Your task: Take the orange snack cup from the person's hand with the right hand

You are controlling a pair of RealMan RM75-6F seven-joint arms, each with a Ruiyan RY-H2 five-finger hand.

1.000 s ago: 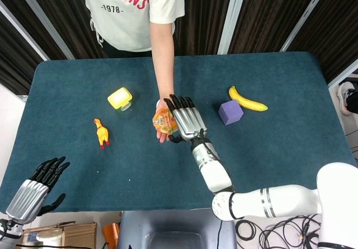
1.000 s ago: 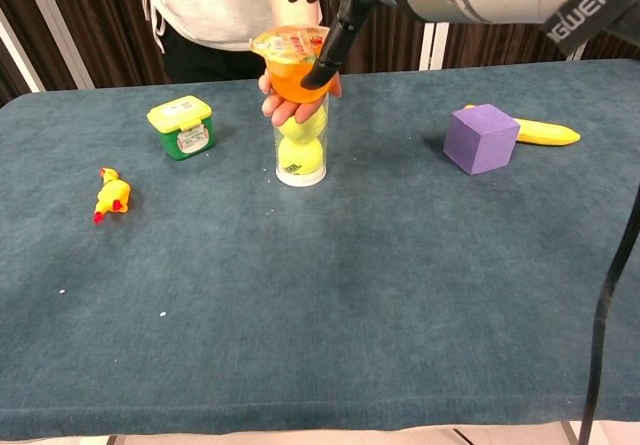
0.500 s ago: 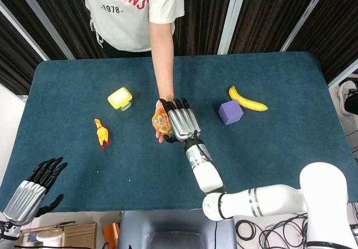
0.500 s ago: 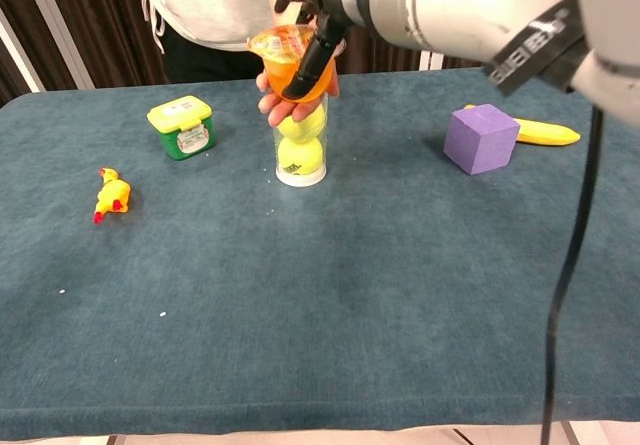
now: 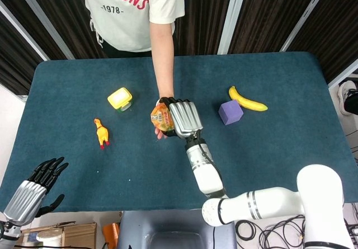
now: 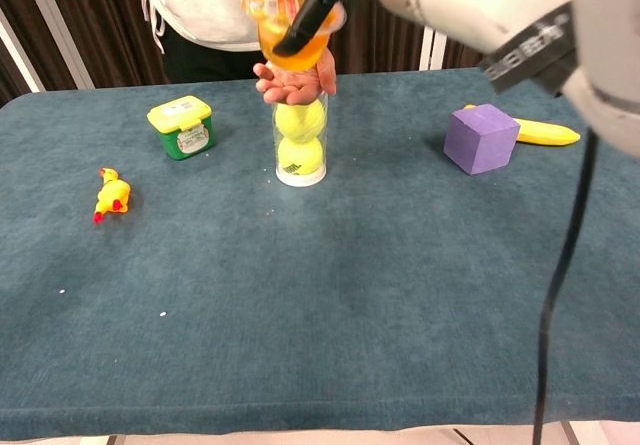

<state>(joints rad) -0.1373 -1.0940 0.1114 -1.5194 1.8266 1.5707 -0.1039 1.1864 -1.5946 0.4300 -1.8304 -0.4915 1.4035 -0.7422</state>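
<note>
The orange snack cup [image 6: 291,27], a translucent plastic tub with a printed foil lid, is sitting up in the air above the middle of the tabletop [image 5: 268,154], no longer resting on the person's hand [image 6: 292,84]. In the chest view a clear gap is showing between the cup's base and the upturned palm below it, which suggests the palm is being offered flat so the cup can come away freely. The right hand [image 5: 184,118] is wrapping the cup from the right side: its dark fingers [image 6: 303,17] are crossing the front of the cup wall, and in the head view its silver back is lying just beside and partly over the lid, so the right hand is gripping the cup. Judging by that gap, the handover is looking nearly complete, with only the carry away remaining.

Directly under the person's palm a clear tube of yellow tennis balls [image 6: 300,145] is standing upright. Further left a yellow-lidded green tub [image 6: 181,126] and a yellow rubber chicken toy [image 6: 110,194] are lying well apart. To the right a purple cube [image 6: 483,137] is sitting just in front of a yellow banana [image 6: 541,131]. The left hand [image 5: 34,188] is hovering off the tabletop's near left corner, fingers spread and holding nothing.
</note>
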